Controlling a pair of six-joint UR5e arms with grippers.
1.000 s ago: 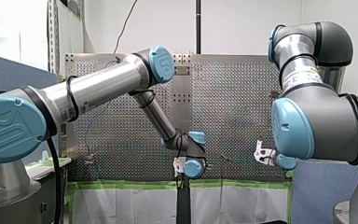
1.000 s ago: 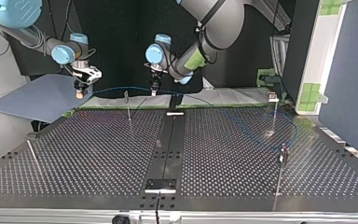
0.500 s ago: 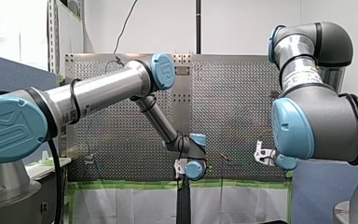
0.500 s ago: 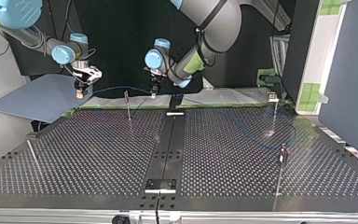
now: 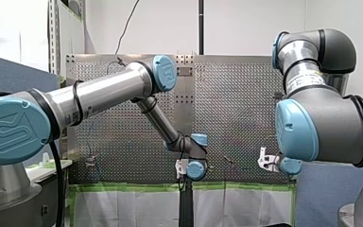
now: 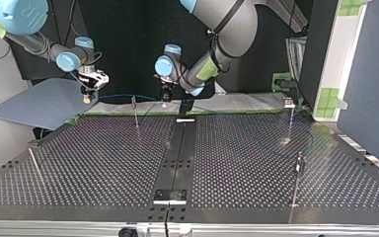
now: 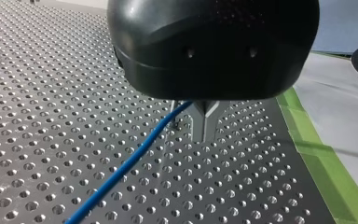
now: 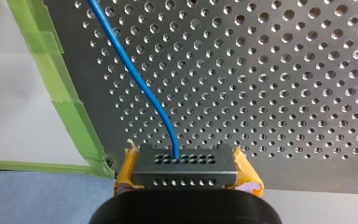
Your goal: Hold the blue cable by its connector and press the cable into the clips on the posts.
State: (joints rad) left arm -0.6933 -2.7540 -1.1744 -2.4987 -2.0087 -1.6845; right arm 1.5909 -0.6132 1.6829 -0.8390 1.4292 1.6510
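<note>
"While you were watching the screen, the robot's left end effector (image 7: 204, 126) has sunk a touch nearer the worktop (image 6: 103, 163) and drifted slightly toward the top view's right."

"Is it gripping anything?"

"Its metal fingers look pressed together on the blue cable (image 7: 121, 169), which comes out beside them and runs off low over the perforated plate. The right end effector (image 6: 86, 98) has tipped a little too. Its yellow pads (image 8: 127, 169) are clamped on either side of the connector (image 8: 185, 161), just by the green tape (image 8: 70, 107) at the worktop's edge."

"So where's the cable now?"

"Strung through the air between the two of them. It passes right at the top of the nearest post (image 6: 135, 114), where the clip (image 6: 133, 100) sits. Past the left end effector it drops to the worktop and loops away near the other posts (image 6: 290, 116) at the top view's right."

"Is it in the clip yet?"

"Can't tell, it's too thin to see there. My guess is that the small drop was meant to bring the span down onto that first clip, so the pressing is only starting. The clips further along seem untouched, and the slack loop beside them would have to be taken up afterwards."
</note>
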